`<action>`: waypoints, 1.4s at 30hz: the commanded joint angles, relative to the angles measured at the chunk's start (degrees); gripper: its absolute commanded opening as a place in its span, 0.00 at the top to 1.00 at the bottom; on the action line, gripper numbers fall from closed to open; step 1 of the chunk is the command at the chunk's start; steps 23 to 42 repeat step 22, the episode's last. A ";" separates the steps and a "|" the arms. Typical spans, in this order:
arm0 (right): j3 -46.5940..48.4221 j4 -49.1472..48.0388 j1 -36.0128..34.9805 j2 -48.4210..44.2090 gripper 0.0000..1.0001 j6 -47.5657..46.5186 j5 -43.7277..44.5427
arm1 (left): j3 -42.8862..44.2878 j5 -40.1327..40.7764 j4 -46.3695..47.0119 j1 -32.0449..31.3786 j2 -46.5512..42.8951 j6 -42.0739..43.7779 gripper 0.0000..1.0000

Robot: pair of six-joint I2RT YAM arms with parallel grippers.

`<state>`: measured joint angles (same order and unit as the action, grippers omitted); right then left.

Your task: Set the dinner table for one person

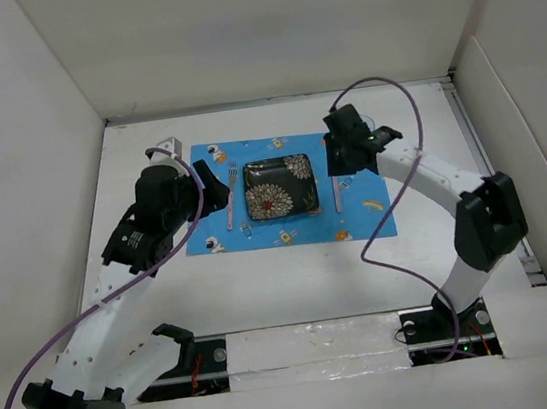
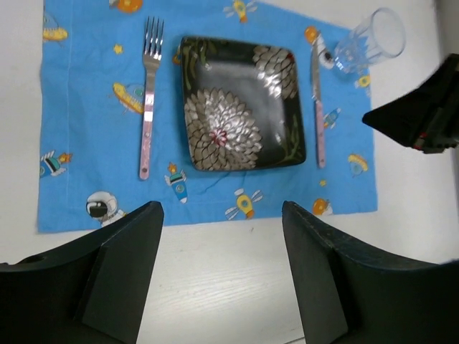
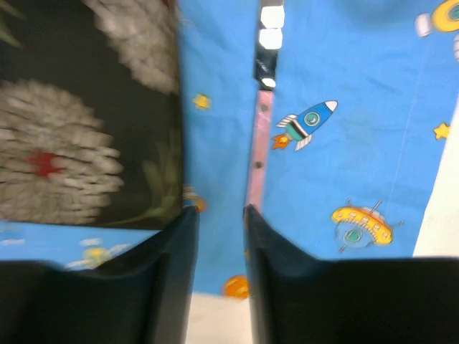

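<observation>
On the white dinner table [image 1: 294, 282] lies a blue cartoon-print placemat [image 1: 360, 213]. A black square plate with white flowers [image 1: 278, 187] sits in its middle, with a pink-handled fork [image 1: 233, 195] to its left and a pink-handled knife [image 1: 336, 194] to its right. A clear glass [image 2: 369, 39] stands at the mat's far right corner. My left gripper [image 2: 221, 211] hovers open over the mat's left edge, nothing between its fingers. My right gripper [image 3: 217, 215] is nearly closed above the mat, and the knife handle [image 3: 259, 143] runs just past its right fingertip.
White walls enclose the table on the left, back and right. The right arm's black body [image 2: 423, 118] shows at the right edge of the left wrist view, close to the glass. A purple cable [image 1: 417, 145] loops over the right arm.
</observation>
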<state>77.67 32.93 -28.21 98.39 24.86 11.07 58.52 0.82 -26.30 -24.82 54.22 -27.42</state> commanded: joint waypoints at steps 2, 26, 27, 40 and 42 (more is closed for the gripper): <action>9.33 1.00 0.60 -13.73 1.00 0.35 -2.72 | 10.19 1.90 2.13 -0.32 -0.61 -0.35 0.35; 1.52 -2.52 18.45 -44.52 0.38 8.53 -3.22 | 19.71 18.52 1.18 -0.32 -8.60 3.08 0.23; 1.52 -2.52 18.45 -44.52 0.38 8.53 -3.22 | 19.71 18.52 1.18 -0.32 -8.60 3.08 0.23; 1.52 -2.52 18.45 -44.52 0.38 8.53 -3.22 | 19.71 18.52 1.18 -0.32 -8.60 3.08 0.23; 1.52 -2.52 18.45 -44.52 0.38 8.53 -3.22 | 19.71 18.52 1.18 -0.32 -8.60 3.08 0.23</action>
